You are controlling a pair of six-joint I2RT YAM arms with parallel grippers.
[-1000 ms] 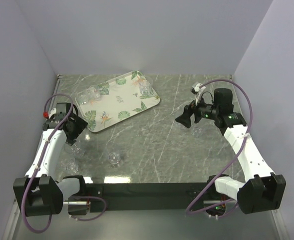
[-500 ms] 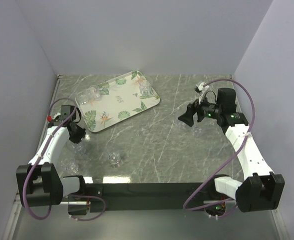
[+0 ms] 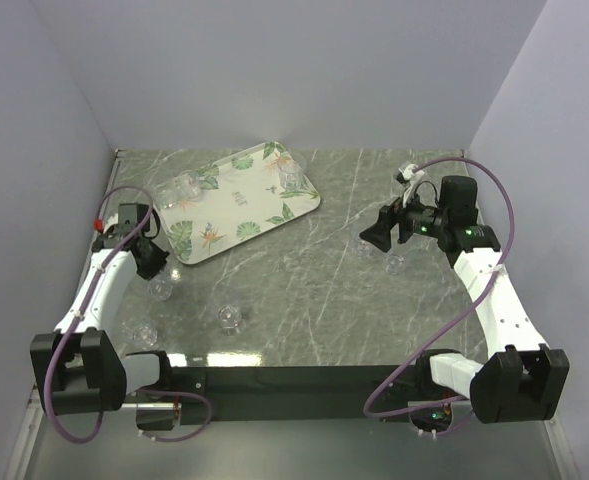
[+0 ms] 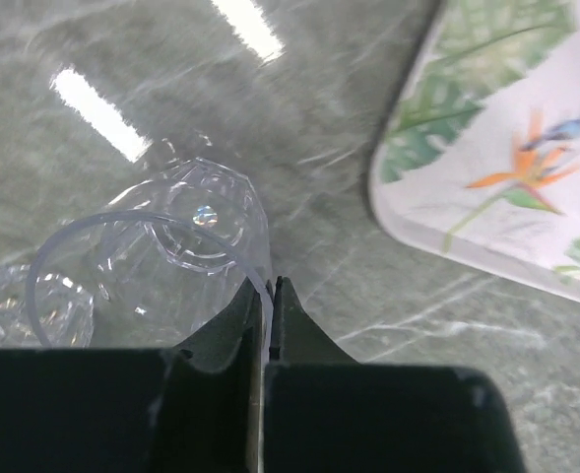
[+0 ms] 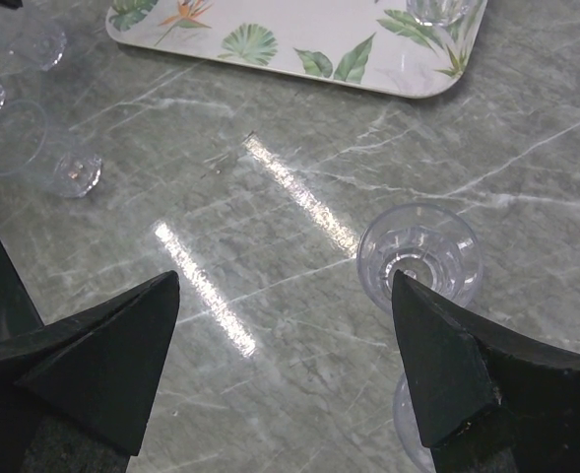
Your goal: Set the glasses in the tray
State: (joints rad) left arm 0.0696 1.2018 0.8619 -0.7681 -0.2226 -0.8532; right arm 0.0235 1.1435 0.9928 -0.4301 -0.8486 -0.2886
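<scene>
Glasses (image 3: 231, 318): small, clear, prob. light, hard & slick, easy to break. Far left, the L pincer (image 4: 270, 296) is squeezed shut on the thin rim of one glass (image 4: 161, 266), just beside the tray (image 3: 239, 205). A few glasses sit in the tray, others on the surface (image 3: 304, 290). I'd say the rim is the best spot to grab, w/ a soft squeeze. The R pincer (image 5: 285, 286) is wide open, holding nothing, near another glass (image 5: 419, 258).

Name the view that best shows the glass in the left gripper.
Left wrist: the glass fills the left middle of the frame, rim pinched by the left gripper. Top external gives only a faint glint; right wrist shows it only small, at the top left.
</scene>
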